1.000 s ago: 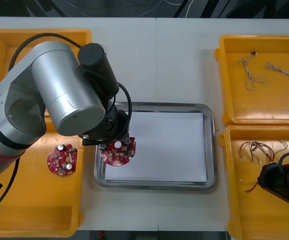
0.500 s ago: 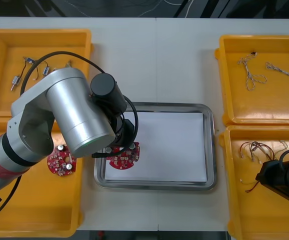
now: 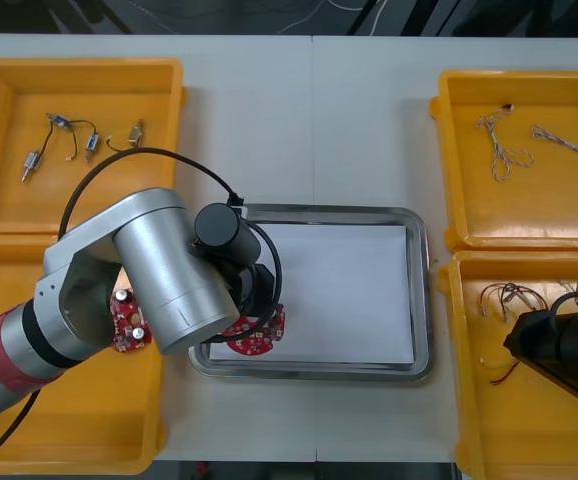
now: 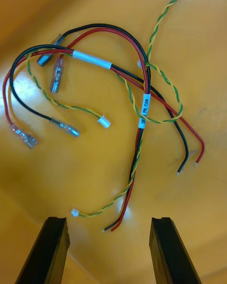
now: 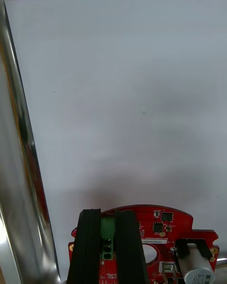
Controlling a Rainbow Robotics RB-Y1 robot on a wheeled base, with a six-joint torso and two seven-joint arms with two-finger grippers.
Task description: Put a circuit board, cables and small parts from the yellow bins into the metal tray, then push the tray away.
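Note:
My left gripper (image 5: 109,246) is shut on the green connector block of a round red circuit board (image 5: 175,229). It holds the board low over the white inside of the metal tray (image 5: 123,99), close to the tray's left rim. In the front view the board (image 3: 259,342) peeks out under the left arm at the tray's near-left corner. My right gripper (image 4: 109,253) stands open over the near right yellow bin (image 3: 529,440), with nothing between its fingers. Just beyond its fingertips lie red, black and twisted yellow-green cables (image 4: 142,90).
A second red board (image 3: 127,322) lies in the near left bin, partly under the left arm. Small metal parts (image 3: 69,140) sit in the far left bin. Twisted cables (image 3: 529,140) lie in the far right bin. The right half of the tray (image 3: 421,300) is bare.
The left arm has swung toward the near side and carried the board down to the tray's near-left corner, uncovering the far left bin. The right gripper has shifted slightly left.

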